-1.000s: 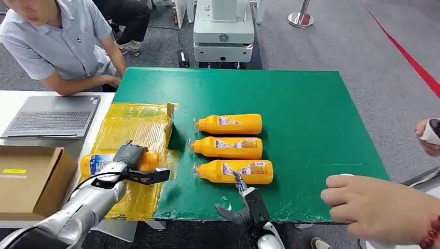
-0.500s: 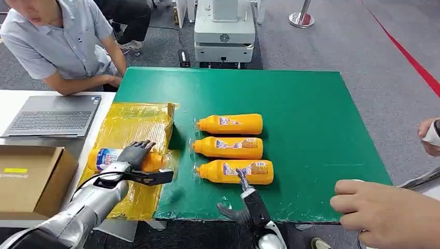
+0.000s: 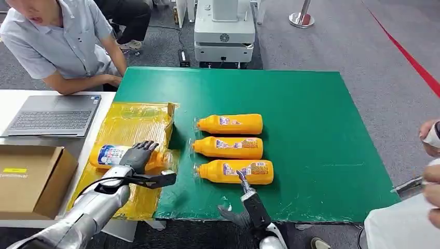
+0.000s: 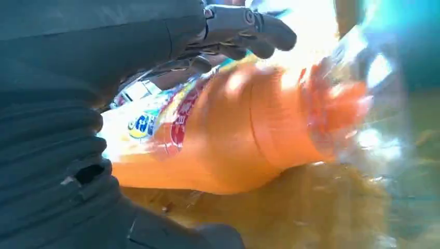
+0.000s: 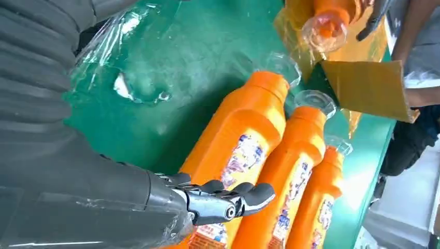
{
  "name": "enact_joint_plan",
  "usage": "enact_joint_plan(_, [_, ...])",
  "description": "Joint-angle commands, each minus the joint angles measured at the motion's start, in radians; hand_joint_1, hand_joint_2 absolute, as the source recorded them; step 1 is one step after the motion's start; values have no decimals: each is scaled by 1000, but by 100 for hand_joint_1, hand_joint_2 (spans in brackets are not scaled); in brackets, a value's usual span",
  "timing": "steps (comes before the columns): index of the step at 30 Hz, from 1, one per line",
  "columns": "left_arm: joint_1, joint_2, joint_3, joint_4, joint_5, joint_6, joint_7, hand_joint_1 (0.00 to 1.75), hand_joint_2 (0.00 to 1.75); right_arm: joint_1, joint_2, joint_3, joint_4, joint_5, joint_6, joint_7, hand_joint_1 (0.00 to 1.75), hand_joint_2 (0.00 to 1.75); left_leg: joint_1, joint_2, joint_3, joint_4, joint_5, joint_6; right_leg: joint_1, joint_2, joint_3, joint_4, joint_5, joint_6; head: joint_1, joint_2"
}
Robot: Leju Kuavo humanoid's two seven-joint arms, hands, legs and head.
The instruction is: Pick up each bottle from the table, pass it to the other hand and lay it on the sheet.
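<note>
Right hand (image 5: 218,199) with fingers extended over the nearest of three orange bottles (image 5: 244,150) — these lie side by side on the green counter (image 5: 171,78). Beyond — a fourth bottle (image 5: 327,23) on the yellow sheet (image 5: 296,41), beside cardboard (image 5: 368,88).

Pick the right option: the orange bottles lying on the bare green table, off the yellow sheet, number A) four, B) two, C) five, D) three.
D: three orange bottles lie side by side on the green table, while a fourth bottle is on the yellow sheet under the left hand.
</note>
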Motion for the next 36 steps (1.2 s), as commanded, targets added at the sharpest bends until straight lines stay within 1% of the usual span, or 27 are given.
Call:
enact_joint_plan(1, [62,32,30,-269,58,55,-41,0,175,4,-3,-11,-52,7,-38,-12,0,175,0,0,0,0,0,0,0,0,0,0,0,0,-2,0])
enact_joint_plan(4, [166,54,40,-505,93,100,-59,0,175,23,-15,-4,-63,17,-68,-19,0,175,0,0,0,0,0,0,0,0,0,0,0,0,4,0])
enact_joint_plan(8, [181,56,37,-532,92,101,-55,0,175,24,-13,-3,-61,18,-70,-21,0,175,0,0,0,0,0,0,0,0,0,0,0,0,0,0])
enact_joint_plan(11, [218,67,38,-587,102,123,-74,0,175,30,-17,8,-77,49,-99,-38,0,175,0,0,0,0,0,0,0,0,0,0,0,0,3,0])
enact_joint_plan(13, [258,67,50,-646,76,167,-71,0,175,40,-28,21,-102,88,-143,-42,0,175,0,0,0,0,0,0,0,0,0,0,0,0,0,0])
enact_joint_plan(14, [282,57,60,-677,67,194,-80,0,175,43,-45,49,-123,182,-235,-60,0,175,0,0,0,0,0,0,0,0,0,0,0,0,0,0])
enact_joint_plan(15, [304,45,67,-703,75,211,-94,0,175,44,-55,71,-136,251,-295,-65,0,175,0,0,0,0,0,0,0,0,0,0,0,0,-1,0])
enact_joint_plan(16, [337,18,74,-742,81,247,-124,0,175,33,-96,133,-145,498,-501,-27,0,175,0,0,0,0,0,0,0,0,0,0,0,0,-1,0])
enact_joint_plan(17, [350,0,69,-759,77,262,-137,0,175,18,-123,159,-138,654,-606,42,0,175,0,0,0,0,0,0,0,0,0,0,0,0,2,0])
enact_joint_plan(18, [359,-18,66,-766,83,266,-140,0,175,0,-145,167,-120,795,-678,117,0,175,0,0,0,0,0,0,0,0,0,0,0,0,3,0])
enact_joint_plan(19, [376,-42,65,-775,109,286,-165,0,175,-10,-168,149,-111,891,-685,211,0,175,0,0,0,0,0,0,0,0,0,0,0,0,3,0])
enact_joint_plan(20, [395,-64,58,-779,103,337,-186,0,175,-36,-206,128,-96,946,-693,250,0,175,0,0,0,0,0,0,0,0,0,0,0,0,4,0])
enact_joint_plan(22, [409,-85,48,-777,133,368,-200,0,175,-62,-233,100,-82,932,-693,235,0,175,0,0,0,0,0,0,0,0,0,0,0,0,2,0])
enact_joint_plan(23, [409,-91,35,-769,155,376,-220,0,175,-86,-252,90,-72,958,-693,236,0,175,0,0,0,0,0,0,0,0,0,0,0,0,0,0])
enact_joint_plan(25, [405,-99,25,-759,172,369,-230,0,175,-115,-264,79,-63,958,-681,238,0,175,0,0,0,0,0,0,0,0,0,0,0,0,2,0])
enact_joint_plan(26, [405,-99,24,-758,172,369,-230,0,175,-118,-265,77,-63,958,-681,238,0,175,0,0,0,0,0,0,0,0,0,0,0,0,0,0])
enact_joint_plan(27, [395,-105,15,-738,198,365,-251,0,175,-150,-263,69,-24,952,-648,241,0,175,0,0,0,0,0,0,0,0,0,0,0,0,0,0])
enact_joint_plan(31, [393,-106,14,-734,199,366,-252,0,175,-157,-260,68,-18,951,-646,240,0,175,0,0,0,0,0,0,0,0,0,0,0,0,2,0])
enact_joint_plan(33, [391,-106,11,-734,216,363,-266,0,175,-162,-257,71,-1,956,-646,242,0,175,0,0,0,0,0,0,0,0,0,0,0,0,0,0])
enact_joint_plan(35, [375,-120,-12,-720,255,352,-299,0,175,-232,-248,61,91,912,-577,235,0,175,0,0,0,0,0,0,0,0,0,0,0,0,1,0])
enact_joint_plan(36, [370,-126,-20,-720,265,352,-306,0,175,-259,-245,59,125,902,-568,228,0,175,0,0,0,0,0,0,0,0,0,0,0,0,0,0])
